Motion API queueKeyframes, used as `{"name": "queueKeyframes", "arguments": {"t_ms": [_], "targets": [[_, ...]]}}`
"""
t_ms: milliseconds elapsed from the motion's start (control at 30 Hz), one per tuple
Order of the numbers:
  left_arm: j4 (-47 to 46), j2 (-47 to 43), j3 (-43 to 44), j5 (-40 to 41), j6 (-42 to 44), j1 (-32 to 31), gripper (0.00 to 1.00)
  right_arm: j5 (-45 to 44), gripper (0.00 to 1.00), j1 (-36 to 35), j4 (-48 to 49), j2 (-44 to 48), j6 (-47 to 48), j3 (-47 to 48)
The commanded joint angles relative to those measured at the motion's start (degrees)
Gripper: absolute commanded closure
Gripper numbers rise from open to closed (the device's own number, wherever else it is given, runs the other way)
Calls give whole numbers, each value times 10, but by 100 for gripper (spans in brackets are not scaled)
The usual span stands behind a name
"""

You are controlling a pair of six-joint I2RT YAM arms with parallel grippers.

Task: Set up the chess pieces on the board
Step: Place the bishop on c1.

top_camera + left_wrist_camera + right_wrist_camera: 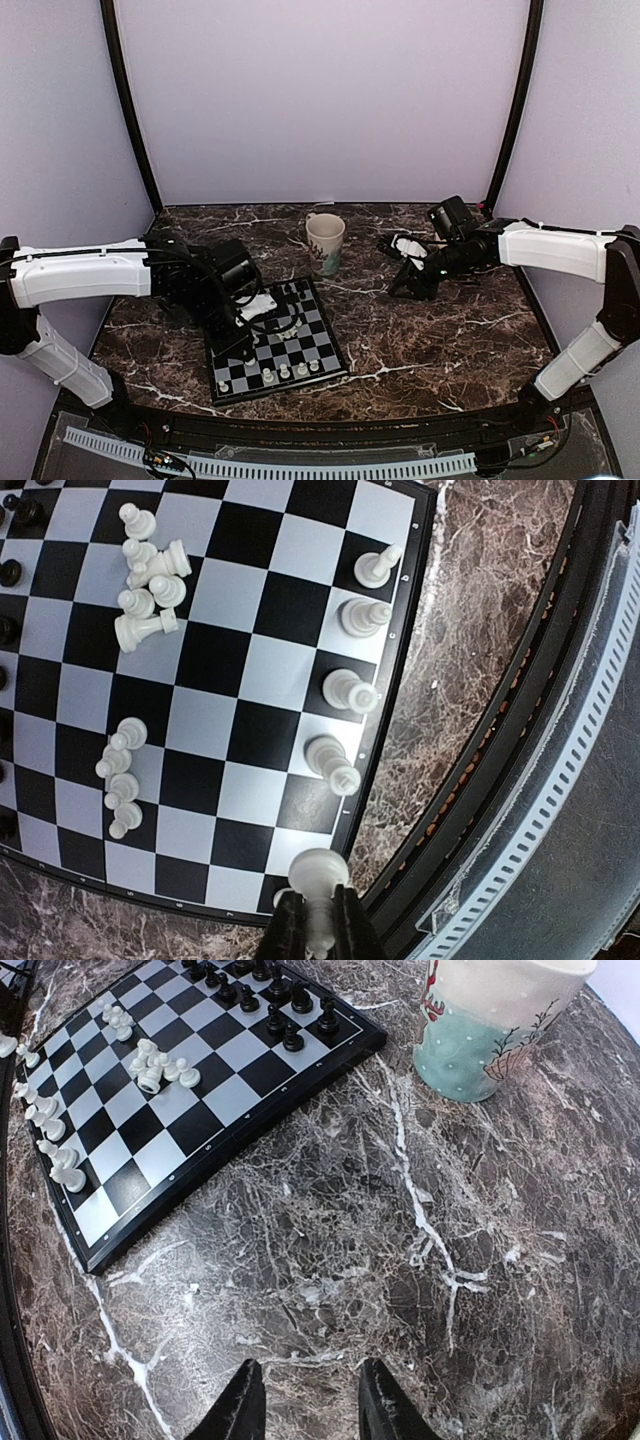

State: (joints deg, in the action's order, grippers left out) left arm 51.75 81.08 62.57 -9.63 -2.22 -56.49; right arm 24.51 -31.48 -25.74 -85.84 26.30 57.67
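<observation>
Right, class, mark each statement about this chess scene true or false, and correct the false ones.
1. The left fingers grip a white piece. True.
2. The mug stands on the board. False: it stands on the table, beside the board.
3. The right fingers hold something. False: they are open and empty.
4. White pieces stand in a row along one board edge. True.
</observation>
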Motion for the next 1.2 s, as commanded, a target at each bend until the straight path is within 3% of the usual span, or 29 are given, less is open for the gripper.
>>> {"name": "queueKeyframes", "arguments": {"t_ms": [0, 500, 1167], "targets": [[-1, 20, -18, 24, -37, -13, 93, 9, 67, 0, 6, 0, 0, 3], [-51, 44, -51, 32, -101, -45, 93, 14, 67, 0, 6, -3, 3, 1], [-53, 84, -47, 55, -97, -54, 91, 9, 67, 0, 6, 2, 3, -1]]}}
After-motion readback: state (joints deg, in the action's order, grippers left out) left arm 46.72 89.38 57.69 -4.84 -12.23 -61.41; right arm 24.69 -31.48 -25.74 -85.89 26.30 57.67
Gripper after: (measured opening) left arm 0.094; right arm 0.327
